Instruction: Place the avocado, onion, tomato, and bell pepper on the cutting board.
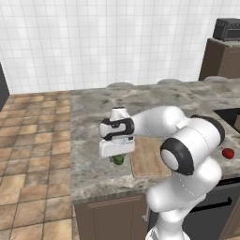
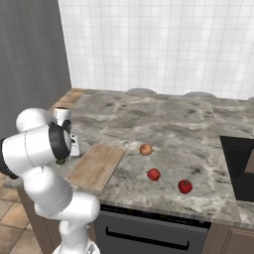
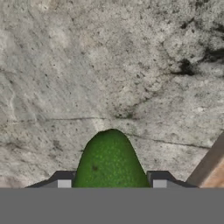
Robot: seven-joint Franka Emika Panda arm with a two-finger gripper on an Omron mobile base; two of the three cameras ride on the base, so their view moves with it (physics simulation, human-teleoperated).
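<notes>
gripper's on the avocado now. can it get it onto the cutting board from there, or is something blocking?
Probably yes. The gripper is shut on the avocado on the counter, just beside the cutting board. The board's top looks bare; the onion and both red vegetables lie off to its far side.

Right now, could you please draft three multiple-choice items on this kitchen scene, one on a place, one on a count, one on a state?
1. Where is the avocado?
A. on the counter beside the cutting board
B. on the board
C. in the sink

2. How many vegetables lie on the board?
A. two
B. none
C. four

3. How is the gripper?
A. wide open over the onion
B. shut on the tomato
C. shut on the avocado

Answers: 1 A, it lies on stone off the board's edge; 2 B, the board's top is bare; 3 C, both fingertips flank the green fruit.
</notes>
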